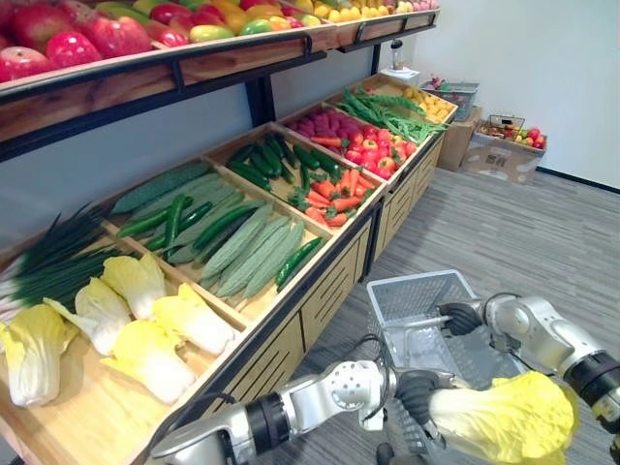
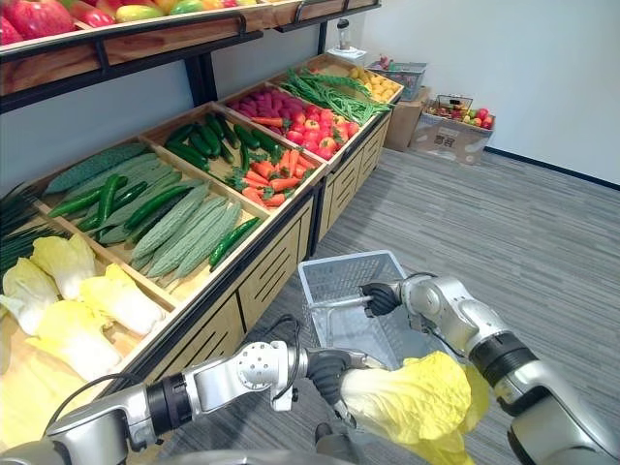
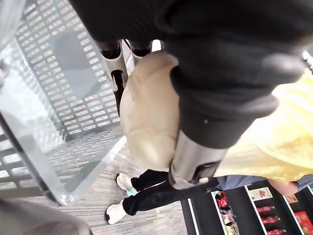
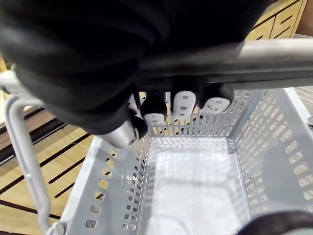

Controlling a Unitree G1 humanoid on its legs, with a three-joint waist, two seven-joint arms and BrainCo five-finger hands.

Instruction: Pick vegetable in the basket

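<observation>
My left hand [image 1: 418, 391] is shut on the pale stem end of a yellow-leaved napa cabbage [image 1: 504, 418], holding it in the air at the near side of a grey perforated basket [image 1: 418, 295]. In the left wrist view the cabbage [image 3: 146, 122] sits in my fingers beside the basket's wall [image 3: 73, 93]. My right hand [image 1: 463, 318] is shut on the basket's metal handle [image 4: 234, 56], carrying the basket over the floor. The basket's inside [image 4: 195, 186] holds nothing.
A wooden produce stand [image 1: 291, 320] runs along my left, with several more napa cabbages [image 1: 145, 329], bitter gourds, cucumbers [image 1: 271, 160], carrots and tomatoes [image 1: 373, 150]. A fruit shelf hangs above. Cardboard boxes [image 1: 504, 155] stand at the far wall. A person's legs [image 3: 142, 193] stand close by.
</observation>
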